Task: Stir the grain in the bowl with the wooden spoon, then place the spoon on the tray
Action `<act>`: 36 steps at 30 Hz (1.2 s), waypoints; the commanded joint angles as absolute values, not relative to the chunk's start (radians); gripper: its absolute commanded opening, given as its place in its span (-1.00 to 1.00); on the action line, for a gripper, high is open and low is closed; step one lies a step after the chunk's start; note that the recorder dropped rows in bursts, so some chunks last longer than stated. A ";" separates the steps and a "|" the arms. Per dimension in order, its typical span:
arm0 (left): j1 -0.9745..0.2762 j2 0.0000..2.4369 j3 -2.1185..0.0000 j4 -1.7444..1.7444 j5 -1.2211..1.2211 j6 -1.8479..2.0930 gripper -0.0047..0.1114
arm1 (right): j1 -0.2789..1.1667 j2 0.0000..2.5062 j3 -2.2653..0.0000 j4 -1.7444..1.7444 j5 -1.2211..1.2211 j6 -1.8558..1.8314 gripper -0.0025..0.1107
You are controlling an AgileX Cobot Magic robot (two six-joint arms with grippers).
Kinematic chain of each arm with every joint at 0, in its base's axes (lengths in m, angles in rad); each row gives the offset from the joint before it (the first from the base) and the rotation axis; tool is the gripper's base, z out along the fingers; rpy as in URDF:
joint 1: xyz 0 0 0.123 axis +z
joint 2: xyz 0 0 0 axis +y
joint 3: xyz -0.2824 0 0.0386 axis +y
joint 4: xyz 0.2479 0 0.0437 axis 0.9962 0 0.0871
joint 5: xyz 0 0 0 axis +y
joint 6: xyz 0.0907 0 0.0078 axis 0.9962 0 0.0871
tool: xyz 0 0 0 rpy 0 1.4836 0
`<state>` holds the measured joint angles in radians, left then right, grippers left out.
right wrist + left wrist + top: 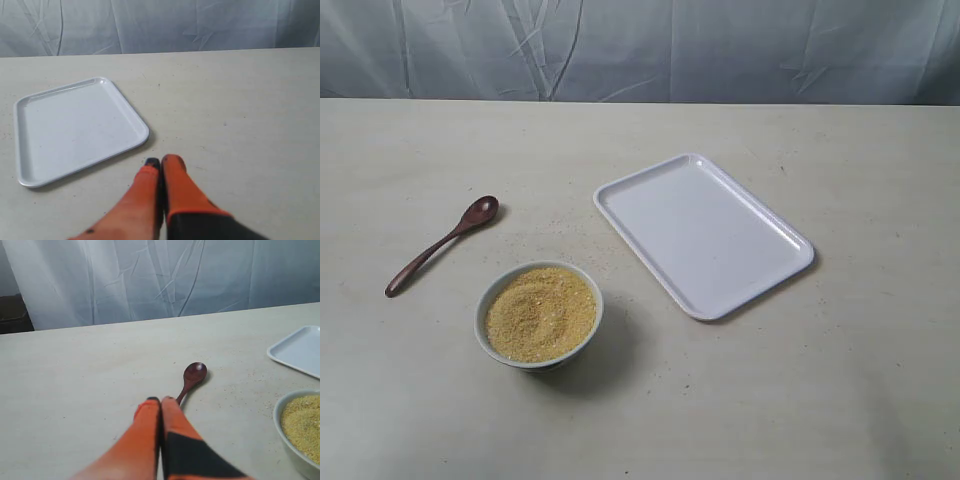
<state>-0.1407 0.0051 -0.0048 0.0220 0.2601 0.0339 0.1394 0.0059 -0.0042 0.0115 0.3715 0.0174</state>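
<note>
– Two things before you move: where is the spoon, and what are your grippers doing?

– Your wooden spoon (440,247) lies flat on the table (820,400), near the bowl (481,305) and on its left in the exterior view. Its head points toward the backdrop and its handle angles back toward the near edge. Your left gripper (160,401) is clenched on nothing, fingertips pressed together, and in its own view it lines up with the handle end. How high it sits I cannot tell. Your right gripper (160,161) is also closed and empty, near a corner of the tray (75,125).

– So what do you do first?

– The pick-up, I judge. Spread the left fingers before you descend, then close across the handle around its middle, so the thin stick does not roll or pivot. Leave enough handle below your grasp for the head to dip in without your fingers meeting the rim. The grain (540,313) fills the bowl almost to the top, so stir shallow and slow or you will likely push some over.

– Does anything block you?

– Only loose specks of grain scattered on the table around the spoon and bowl. The tray stands apart to the bowl's right with nothing on it, so you should have an open path for the set-down.
</note>
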 commanded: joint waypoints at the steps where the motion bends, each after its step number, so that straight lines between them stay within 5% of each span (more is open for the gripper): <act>1: -0.141 0.000 0.000 0.052 0.254 0.030 -0.92 | 0.134 0.000 0.000 0.012 0.360 0.019 -0.90; 11: -0.141 0.000 0.000 0.397 0.014 0.037 -0.92 | 0.134 0.000 0.000 0.012 0.360 0.019 -0.90; 21: -0.141 0.000 0.000 0.061 -0.295 -0.045 -0.92 | 0.134 0.000 0.000 0.012 0.360 0.019 -0.90; 28: -0.141 0.195 -0.263 0.112 0.091 -0.046 -0.92 | 0.134 0.000 0.000 0.012 0.360 0.019 -0.90; 36: -0.141 0.795 -0.617 0.214 0.384 -0.046 -0.92 | 0.134 0.000 0.000 0.012 0.360 0.019 -0.90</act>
<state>-0.1407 0.6113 -0.5257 0.1640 0.2791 -0.0412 0.1394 0.0059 -0.0042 0.0135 0.3715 0.0195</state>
